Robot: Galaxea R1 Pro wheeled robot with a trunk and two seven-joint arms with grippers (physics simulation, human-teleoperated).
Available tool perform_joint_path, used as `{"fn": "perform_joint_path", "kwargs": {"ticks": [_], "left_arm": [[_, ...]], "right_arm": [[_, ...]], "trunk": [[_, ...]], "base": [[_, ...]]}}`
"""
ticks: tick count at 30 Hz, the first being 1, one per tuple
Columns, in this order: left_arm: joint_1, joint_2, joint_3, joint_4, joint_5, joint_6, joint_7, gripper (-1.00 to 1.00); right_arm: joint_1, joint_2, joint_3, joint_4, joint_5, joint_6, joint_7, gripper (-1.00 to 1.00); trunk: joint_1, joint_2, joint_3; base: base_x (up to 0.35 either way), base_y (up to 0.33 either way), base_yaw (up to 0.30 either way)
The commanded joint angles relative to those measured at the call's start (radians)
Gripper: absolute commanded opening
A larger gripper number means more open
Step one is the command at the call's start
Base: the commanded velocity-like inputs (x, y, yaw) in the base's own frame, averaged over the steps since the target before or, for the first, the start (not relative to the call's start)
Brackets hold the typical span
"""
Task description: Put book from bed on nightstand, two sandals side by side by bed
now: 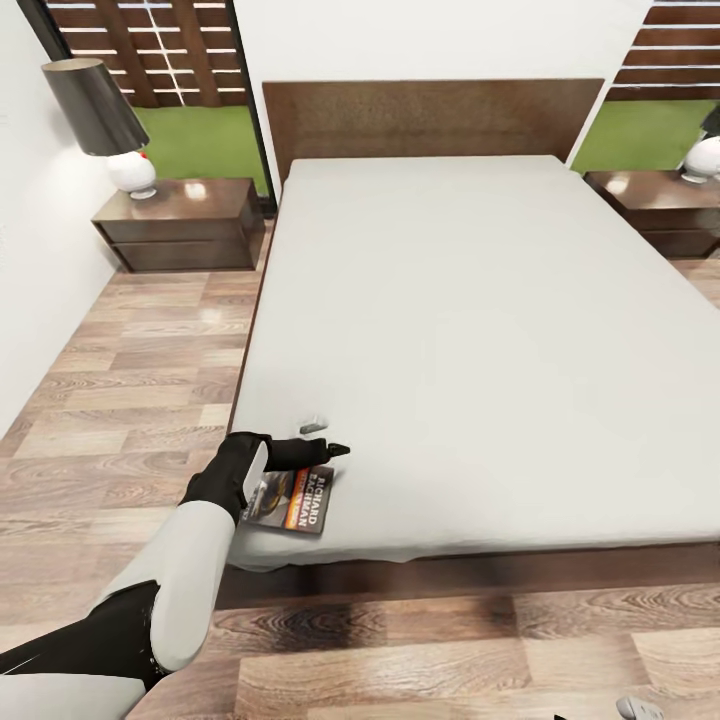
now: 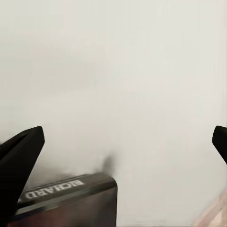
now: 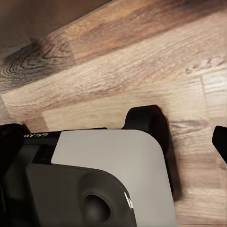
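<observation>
Over the bed's [image 1: 450, 330] near corner, the left tool [image 1: 325, 437] reaches level, spread wide above the book [image 1: 292, 498].

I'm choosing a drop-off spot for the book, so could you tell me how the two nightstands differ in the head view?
The left nightstand shows whole, both drawer fronts visible; the right nightstand is cut by the picture's edge. The left one's lamp shows its dark shade; the right one's lamp shows a white base and just part of its dark shade. Both are dark brown, glossy, flanking the headboard.

Head view: high, looking down along the bed [image 1: 450, 330] toward its headboard. Left wrist view: very close over the mattress, sharing the book [image 2: 71, 198] (lower left of frame) with the head view. Right wrist view: close above plank floor [image 3: 142, 61].
</observation>
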Motion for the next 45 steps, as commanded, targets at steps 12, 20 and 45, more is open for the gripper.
{"fn": "perform_joint_path", "kwargs": {"ticks": [12,20,45], "left_arm": [[0.000,-0.002,0.007,0.000,-0.026,0.005,-0.005,1.00],[0.000,-0.002,0.007,0.000,-0.026,0.005,-0.005,1.00],[0.000,-0.002,0.007,0.001,-0.026,0.005,-0.006,1.00]], "right_arm": [[0.000,0.000,0.009,0.001,-0.006,-0.004,0.002,1.00],[0.000,0.000,0.008,0.000,-0.006,-0.003,0.003,1.00],[0.000,0.000,0.008,0.000,-0.006,-0.004,0.002,1.00]], "trunk": [[0.000,0.000,-0.001],[0.000,0.000,-0.001],[0.000,0.000,-0.001]], "base": [[-0.011,0.000,0.000],[0.000,0.000,0.000],[-0.048,0.000,0.000]]}}
